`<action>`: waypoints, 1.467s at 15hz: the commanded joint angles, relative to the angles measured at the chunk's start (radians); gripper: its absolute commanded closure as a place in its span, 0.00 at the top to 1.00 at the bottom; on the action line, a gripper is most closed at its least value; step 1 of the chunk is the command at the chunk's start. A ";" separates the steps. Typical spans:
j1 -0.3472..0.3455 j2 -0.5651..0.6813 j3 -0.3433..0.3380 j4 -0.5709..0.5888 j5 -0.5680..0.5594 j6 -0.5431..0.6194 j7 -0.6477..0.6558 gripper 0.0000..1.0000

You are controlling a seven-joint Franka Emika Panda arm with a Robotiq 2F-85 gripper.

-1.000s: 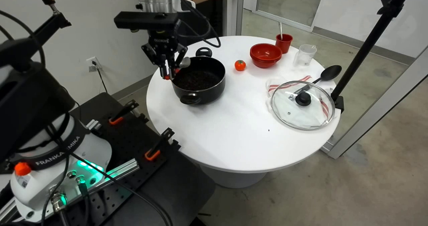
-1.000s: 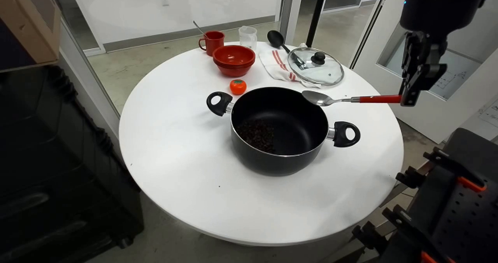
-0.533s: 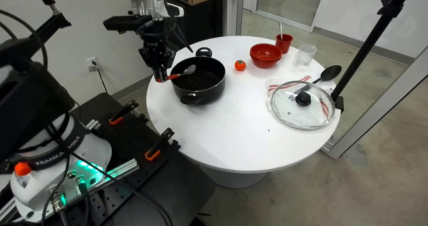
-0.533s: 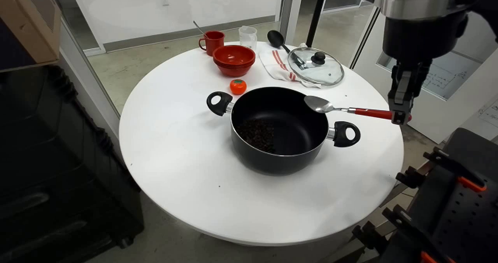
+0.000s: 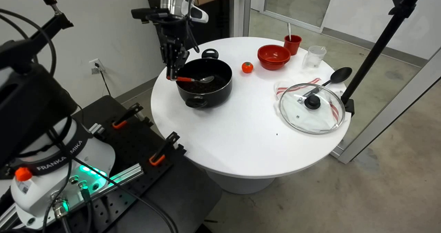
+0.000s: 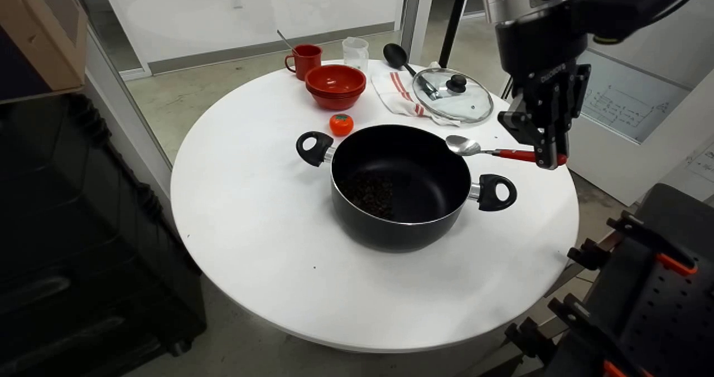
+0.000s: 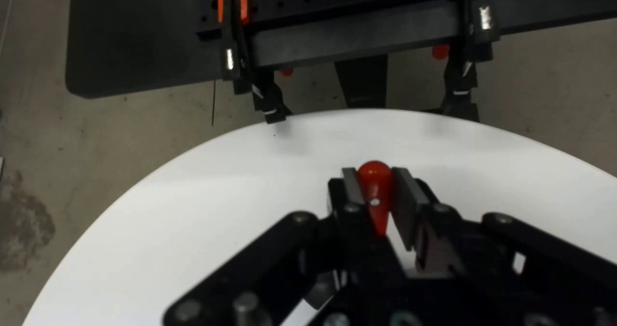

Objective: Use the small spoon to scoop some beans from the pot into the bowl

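My gripper [image 5: 172,77] is shut on the red handle of the small spoon [image 5: 185,79]. It also shows in an exterior view [image 6: 549,160] and in the wrist view [image 7: 375,191], where the handle's rounded red end [image 7: 374,174] sits between the finger pads. The spoon is about level, its silvery head [image 6: 463,145] reaching over the rim of the black pot [image 6: 399,235]. Dark beans [image 6: 369,194] lie on one side of the pot's floor. The spoon head's height above them is hard to tell. The red bowl [image 5: 274,54], stacked on others, stands beyond the pot.
A small red tomato [image 5: 247,67] sits between pot and bowls. Behind are a red mug [image 6: 308,60] with a utensil and a clear container [image 6: 355,53]. A glass lid [image 5: 311,109] and black ladle [image 5: 341,75] rest on a striped towel. The pot's handles [image 6: 496,192] stick out.
My gripper has turned and shifted toward the pot, and the spoon has swung with it. In an exterior view its head has moved from near the rim to farther over the pot's opening.
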 commanded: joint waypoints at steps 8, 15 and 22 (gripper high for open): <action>0.020 0.319 -0.026 0.335 0.109 -0.281 -0.087 0.05; 0.068 0.454 0.022 0.462 0.093 -0.349 -0.264 0.05; 0.209 0.681 0.074 0.841 0.101 -0.555 -0.204 0.05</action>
